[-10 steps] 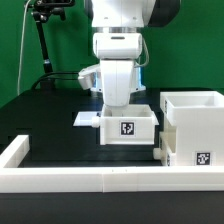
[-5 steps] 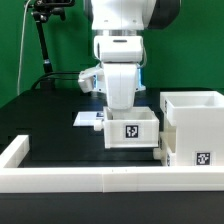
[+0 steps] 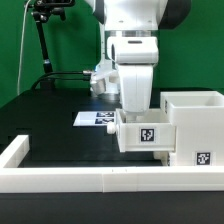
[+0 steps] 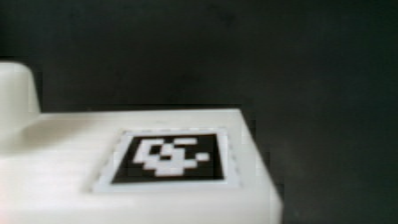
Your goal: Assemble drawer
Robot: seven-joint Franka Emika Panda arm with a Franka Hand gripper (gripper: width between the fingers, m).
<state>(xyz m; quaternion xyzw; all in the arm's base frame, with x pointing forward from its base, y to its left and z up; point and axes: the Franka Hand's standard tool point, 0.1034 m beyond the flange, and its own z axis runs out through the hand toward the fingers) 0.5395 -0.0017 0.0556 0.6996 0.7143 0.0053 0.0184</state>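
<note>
In the exterior view my gripper (image 3: 139,117) reaches down into a small white drawer tray (image 3: 146,136) with a black-and-white tag on its front. The fingers are hidden inside the tray, which travels with them, so the gripper is shut on it. The tray is right up against the left side of the tall hollow white housing (image 3: 197,125), which stands at the exterior view's right and has a tag low on its front. The wrist view shows a white surface with a tag (image 4: 169,158) close below, and no fingers. A second tray is not clearly in view.
The marker board (image 3: 93,118) lies flat on the black table behind the tray. A long low white wall (image 3: 90,176) edges the table's front and its left side. A black stand (image 3: 42,45) is at the back left before a green backdrop.
The arm has moved toward the exterior view's right, carrying the tray from the table's middle up to the housing. More of the marker board is uncovered.
</note>
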